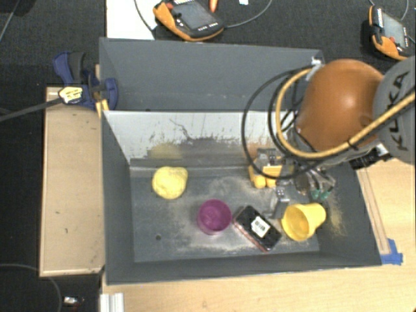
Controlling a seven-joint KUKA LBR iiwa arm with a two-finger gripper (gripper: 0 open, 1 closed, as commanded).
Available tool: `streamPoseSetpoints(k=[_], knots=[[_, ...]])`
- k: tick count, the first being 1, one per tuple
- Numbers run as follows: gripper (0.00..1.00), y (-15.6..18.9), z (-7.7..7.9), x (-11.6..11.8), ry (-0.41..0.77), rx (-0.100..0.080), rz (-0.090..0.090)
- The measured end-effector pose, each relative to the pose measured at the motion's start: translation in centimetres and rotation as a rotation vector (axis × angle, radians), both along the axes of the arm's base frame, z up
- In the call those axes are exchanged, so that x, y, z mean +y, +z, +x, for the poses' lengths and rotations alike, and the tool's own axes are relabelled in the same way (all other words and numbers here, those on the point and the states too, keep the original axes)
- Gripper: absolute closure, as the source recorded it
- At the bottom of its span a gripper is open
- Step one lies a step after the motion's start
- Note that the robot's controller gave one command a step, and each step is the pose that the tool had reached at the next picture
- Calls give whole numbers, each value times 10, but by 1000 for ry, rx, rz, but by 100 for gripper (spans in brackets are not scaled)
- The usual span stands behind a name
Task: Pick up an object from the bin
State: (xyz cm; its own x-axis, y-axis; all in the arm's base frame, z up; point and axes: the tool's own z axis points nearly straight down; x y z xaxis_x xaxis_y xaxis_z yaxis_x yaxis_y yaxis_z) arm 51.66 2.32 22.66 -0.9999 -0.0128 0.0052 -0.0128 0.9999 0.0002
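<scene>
My gripper (284, 195) hangs low over the right part of the bin floor. Just below it and to its right a yellow cup (303, 221) lies on its side, mouth facing left. A black box with a white label (258, 227) lies just left of the cup, below the gripper. A small yellow piece (262, 178) sits close to the gripper's left, near the back wall. Nothing can be made out held in the gripper.
A purple cup (214, 215) stands left of the black box, mid-floor. A pale yellow lump (169, 182) rests further left near the back wall. The arm with its orange dome and cables covers the bin's right rear corner.
</scene>
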Motion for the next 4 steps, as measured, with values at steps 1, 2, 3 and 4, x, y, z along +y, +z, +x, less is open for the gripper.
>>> streamPoseSetpoints(k=[1,2,3,4], knots=[[0,4,2,0,-2,-8,0],[0,-137,-28,68,-100,-13,2],[0,-64,-34,78,-151,-24,3],[0,-126,-24,79,-221,-26,6]])
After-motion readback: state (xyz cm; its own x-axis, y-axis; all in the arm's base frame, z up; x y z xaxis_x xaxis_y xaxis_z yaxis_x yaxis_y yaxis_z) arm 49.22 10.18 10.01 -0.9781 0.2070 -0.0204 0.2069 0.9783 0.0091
